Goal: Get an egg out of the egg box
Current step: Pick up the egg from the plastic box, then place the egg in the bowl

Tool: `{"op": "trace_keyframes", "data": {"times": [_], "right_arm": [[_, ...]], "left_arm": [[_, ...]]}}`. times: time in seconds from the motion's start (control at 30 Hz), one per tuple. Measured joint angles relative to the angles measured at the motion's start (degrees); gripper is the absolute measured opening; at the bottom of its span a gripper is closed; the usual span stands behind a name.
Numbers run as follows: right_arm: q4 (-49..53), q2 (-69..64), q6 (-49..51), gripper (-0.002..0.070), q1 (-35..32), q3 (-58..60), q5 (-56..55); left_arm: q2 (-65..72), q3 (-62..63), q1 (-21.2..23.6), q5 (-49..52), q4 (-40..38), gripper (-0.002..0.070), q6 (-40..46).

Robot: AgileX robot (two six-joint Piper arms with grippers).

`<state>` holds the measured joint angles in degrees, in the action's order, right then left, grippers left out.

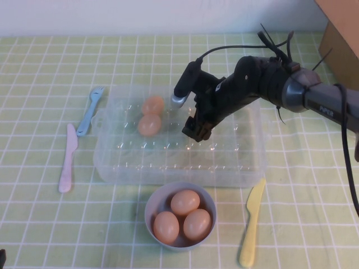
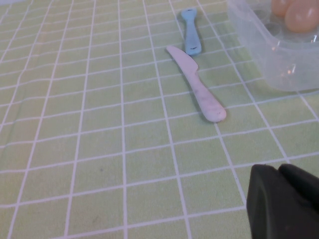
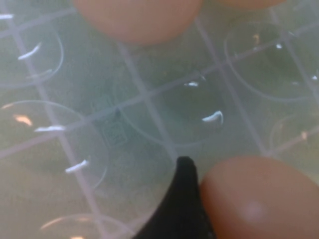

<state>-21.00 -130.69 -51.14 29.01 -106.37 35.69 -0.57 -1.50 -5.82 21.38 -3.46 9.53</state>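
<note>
The clear plastic egg box (image 1: 168, 172) sits mid-table with two peach-tan eggs (image 1: 150, 115) in its far-left cups. My right gripper (image 1: 196, 128) hangs low over the middle of the box, open at a third egg (image 3: 259, 199). That egg sits beside one black finger (image 3: 182, 199) near empty cups; the other finger is out of frame. Another boxed egg (image 3: 139, 17) lies just beyond. My left gripper (image 2: 279, 170) is shut and empty, over the cloth left of the box (image 2: 279, 59), out of the high view.
A round grey bowl (image 1: 152, 197) with three eggs stands in front of the box. A pink knife (image 1: 67, 159) and a blue fork (image 1: 88, 112) lie to the left, a yellow knife (image 1: 251, 221) to the front right. A cardboard box (image 1: 342, 39) stands at the far right.
</note>
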Motion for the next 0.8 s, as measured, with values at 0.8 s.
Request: {"op": "trace_keyframes", "data": {"times": [0.8], "right_arm": [[0.7, 13.4, 20.1, 0.0401, 1.8, 0.8, 20.2]], "left_arm": [[0.0, 0.0, 0.0, 0.0, 0.0, -0.0004, 0.0]]}}
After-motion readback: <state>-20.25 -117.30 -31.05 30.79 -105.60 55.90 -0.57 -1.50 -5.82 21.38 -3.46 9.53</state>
